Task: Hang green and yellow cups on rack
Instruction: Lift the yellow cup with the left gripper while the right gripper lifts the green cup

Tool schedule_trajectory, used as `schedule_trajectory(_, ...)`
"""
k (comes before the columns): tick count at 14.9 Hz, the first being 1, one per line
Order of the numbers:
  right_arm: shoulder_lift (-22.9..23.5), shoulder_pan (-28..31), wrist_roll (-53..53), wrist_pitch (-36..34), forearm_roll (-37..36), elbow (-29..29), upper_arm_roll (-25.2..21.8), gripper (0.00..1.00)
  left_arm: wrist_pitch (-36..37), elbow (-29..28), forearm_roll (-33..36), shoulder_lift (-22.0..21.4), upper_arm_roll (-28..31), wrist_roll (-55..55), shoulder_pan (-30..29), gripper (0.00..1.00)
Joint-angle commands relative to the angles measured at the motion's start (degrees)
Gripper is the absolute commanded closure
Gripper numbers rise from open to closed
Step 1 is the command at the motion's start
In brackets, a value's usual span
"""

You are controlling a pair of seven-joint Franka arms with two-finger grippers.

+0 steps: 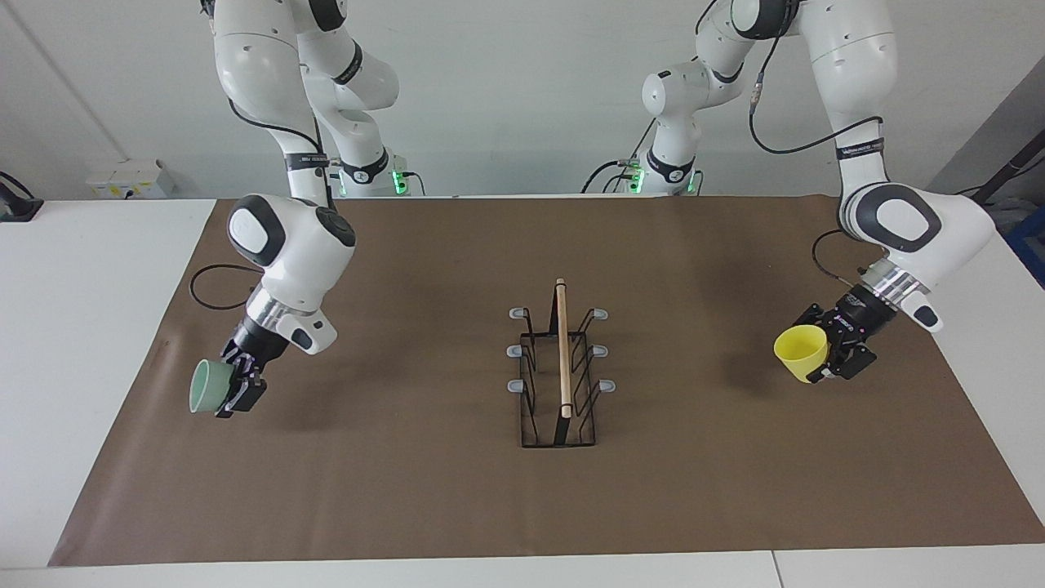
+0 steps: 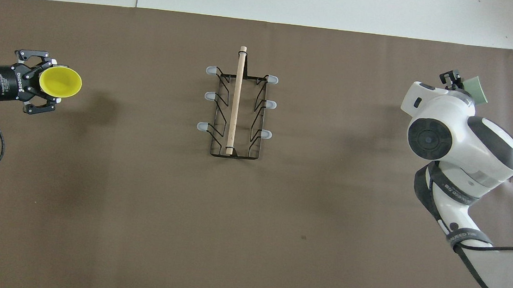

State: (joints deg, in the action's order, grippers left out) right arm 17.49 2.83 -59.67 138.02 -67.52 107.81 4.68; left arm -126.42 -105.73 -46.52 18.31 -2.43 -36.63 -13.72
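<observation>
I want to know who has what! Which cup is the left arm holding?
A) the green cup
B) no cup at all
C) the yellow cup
C: the left gripper, on the arm at the right of the facing view, is shut on the yellow cup; the green cup is in the right gripper.

The rack (image 1: 559, 384) was thin black wire with a pale, smooth wooden rod (image 1: 563, 347) and grey rubbery peg tips. The yellow cup (image 1: 802, 351) and green cup (image 1: 206, 387) looked like smooth plastic. Matt brown paper (image 1: 522, 490) covered the white tabletop (image 1: 82, 327).
</observation>
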Motion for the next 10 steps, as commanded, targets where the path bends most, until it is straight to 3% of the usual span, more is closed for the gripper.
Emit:
schedule_trajectory(1, -1.7, 1.3, -2.3, 1.4, 9.7, 0.4, 0.9, 1.0, -0.8, 4.3, 9.6, 0.3, 1.1, 0.1, 3.9, 1.0)
schedule_trajectory(2, -2.0, 1.1, -3.4, 0.9, 13.3, 0.4, 0.9, 1.0, -0.8, 5.3, 10.4, 0.6, 1.4, -0.1, 4.2, 1.0)
schedule_trajectory(5, -2.9, 1.2, -7.5, 0.5, 26.7, 0.4, 0.9, 1.0, 1.4, 9.6, 21.3, 1.1, 1.3, 1.4, 5.8, 1.0)
schedule_trajectory(8, -4.9, 0.7, -9.6, -1.1, 40.1, 0.4, 1.0, 1.0, 5.5, 13.0, 30.1, 1.4, 1.3, 12.1, 8.2, 1.0)
schedule_trajectory(10, -6.3, 0.1, -9.3, -2.9, 49.1, 0.3, 1.0, 1.0, 8.7, 15.0, 33.6, 1.4, 1.1, 13.7, 8.7, 1.0)
